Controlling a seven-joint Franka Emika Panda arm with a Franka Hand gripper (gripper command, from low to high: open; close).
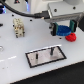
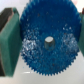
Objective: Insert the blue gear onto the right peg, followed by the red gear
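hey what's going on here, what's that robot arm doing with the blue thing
A single robot arm's tool is closed on the blue gear, with a pad on either side of it in the wrist view. In the exterior view it is at the exterior view's right, with the red gear next to it on the white table. The black-framed plate sits nearer the middle, and its right peg has nothing on it yet.

No text, label, brand, number or sign can be read in either view; both pictures are too small and too blurred to show any lettering on anything.
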